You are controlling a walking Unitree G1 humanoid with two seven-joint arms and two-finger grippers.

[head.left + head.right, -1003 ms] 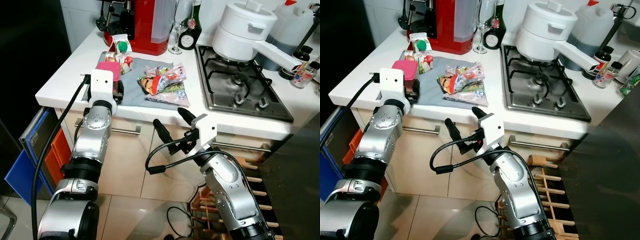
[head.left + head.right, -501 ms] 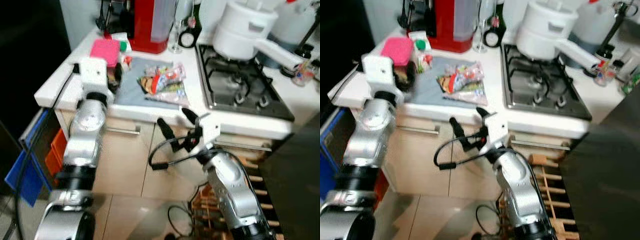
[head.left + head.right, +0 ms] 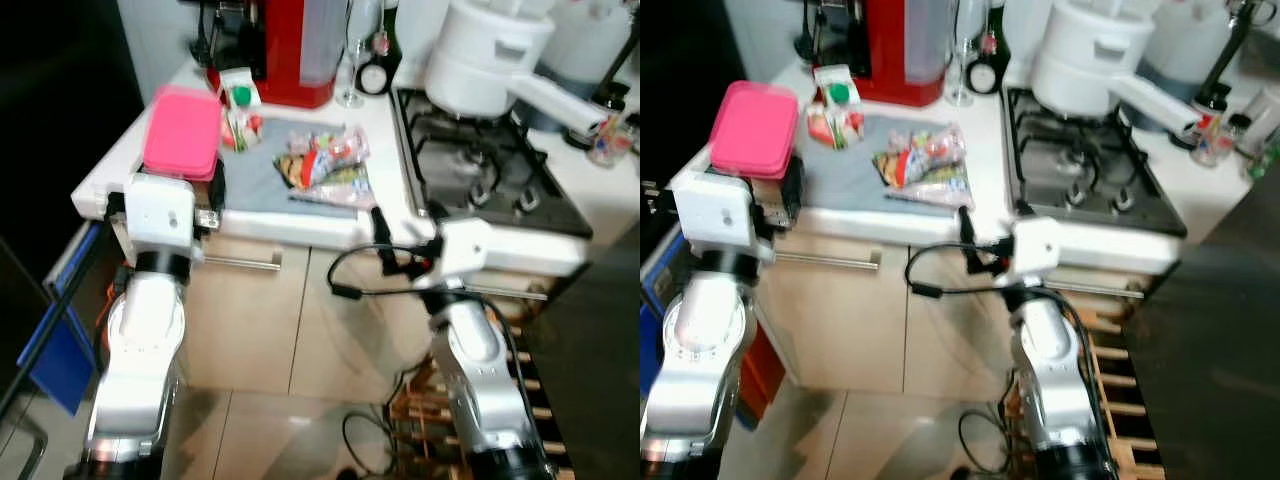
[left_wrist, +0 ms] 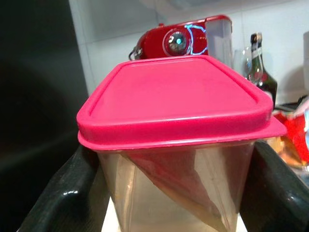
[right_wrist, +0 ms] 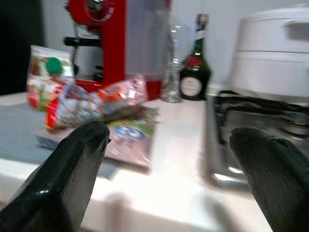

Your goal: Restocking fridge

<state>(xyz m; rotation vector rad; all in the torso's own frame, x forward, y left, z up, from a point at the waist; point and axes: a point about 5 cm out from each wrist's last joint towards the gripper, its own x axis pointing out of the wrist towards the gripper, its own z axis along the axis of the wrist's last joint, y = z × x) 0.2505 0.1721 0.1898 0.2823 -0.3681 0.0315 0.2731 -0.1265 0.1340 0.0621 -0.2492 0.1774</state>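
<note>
The left gripper clamps its black fingers on both sides of a clear plastic tub with a pink rectangular lid, held upright above the white surface's left edge, lid up, long axis running away from the robot. The right gripper hangs spread wide and empty before crinkly snack packets

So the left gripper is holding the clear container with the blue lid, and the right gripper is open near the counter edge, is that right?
Not quite: the lid is pink, not blue. The left wrist view shows the left gripper with its fingers on either side of the clear container under a pink lid. The rest holds: the right gripper is open near the counter edge.
</note>
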